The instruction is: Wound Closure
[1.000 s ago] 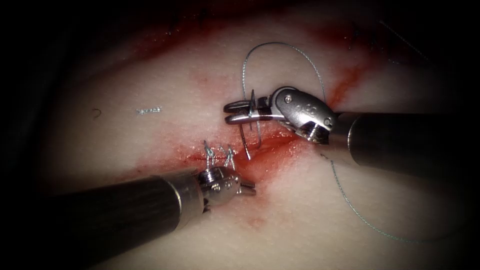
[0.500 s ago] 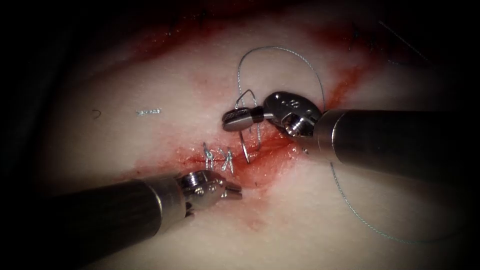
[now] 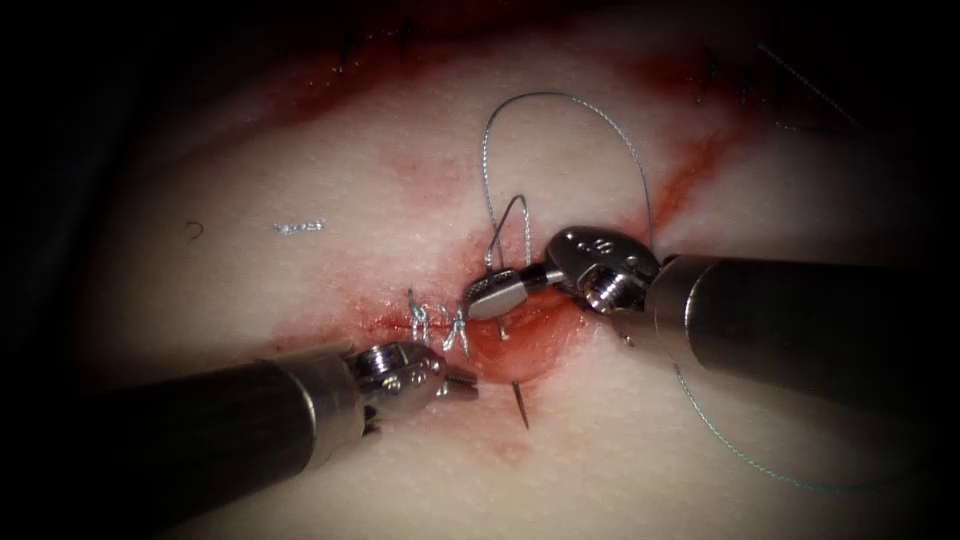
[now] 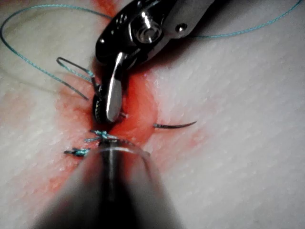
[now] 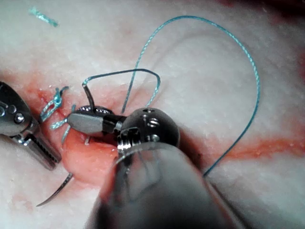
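Observation:
My right tool [image 3: 495,295] is shut on the curved needle [image 3: 512,215] along its rear half, pressed low against the cut [image 3: 520,335] in the tissue. The needle runs through the tissue. Its tip [image 3: 521,405] sticks out on the near edge of the cut, and its tail arches above the jaws. In the right wrist view the same jaws [image 5: 88,121] grip the needle, whose tip [image 5: 55,193] pokes out beyond. My left tool [image 3: 463,381] lies shut and holds nothing, just left of the tip. Thread [image 3: 560,96] loops from the tail behind the right tool.
Two tied stitches [image 3: 438,322] close the cut just left of the needle; they also appear in the left wrist view as knots [image 4: 97,136]. A cut scrap of thread [image 3: 298,227] lies on the tissue far left. Red fluid pools in the cut. Thread trails off toward the lower right [image 3: 740,452].
The right tool has swung down and slightly right onto the cut and driven the needle through; the tip now shows on the near edge. The left tool has backed slightly left.

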Available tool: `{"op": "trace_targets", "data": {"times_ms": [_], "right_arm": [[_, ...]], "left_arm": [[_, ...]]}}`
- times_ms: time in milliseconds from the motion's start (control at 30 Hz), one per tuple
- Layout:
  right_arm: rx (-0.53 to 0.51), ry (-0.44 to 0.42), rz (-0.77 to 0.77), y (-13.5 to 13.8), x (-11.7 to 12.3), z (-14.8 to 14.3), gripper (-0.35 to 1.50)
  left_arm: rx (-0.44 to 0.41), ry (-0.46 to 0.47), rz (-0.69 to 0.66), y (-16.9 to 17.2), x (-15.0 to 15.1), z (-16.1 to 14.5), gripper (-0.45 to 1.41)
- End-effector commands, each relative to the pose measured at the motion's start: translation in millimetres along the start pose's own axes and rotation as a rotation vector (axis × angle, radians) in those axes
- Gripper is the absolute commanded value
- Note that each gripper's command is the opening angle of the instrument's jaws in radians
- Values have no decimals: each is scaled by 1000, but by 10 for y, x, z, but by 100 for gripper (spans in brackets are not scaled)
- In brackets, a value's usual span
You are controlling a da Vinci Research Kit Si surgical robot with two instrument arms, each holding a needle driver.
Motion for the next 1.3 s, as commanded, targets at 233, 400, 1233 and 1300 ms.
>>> {"op": "trace_targets", "data": {"times_ms": [233, 400, 1233, 1300], "right_arm": [[20, -19, 177, -5, -14, 13, -35], [-14, 46, 222, -5, -11, 7, -35], [-222, 337, 37, 7, 26, -125, 89], [-221, 340, 36, 7, 23, -128, 89]], "left_arm": [[2, -1, 1, 3, 0, 6, 17], [19, 1, -5, 6, 4, -2, 17], [168, 316, 342, 15, 58, -17, 49], [175, 315, 339, 14, 59, -17, 51]]}}
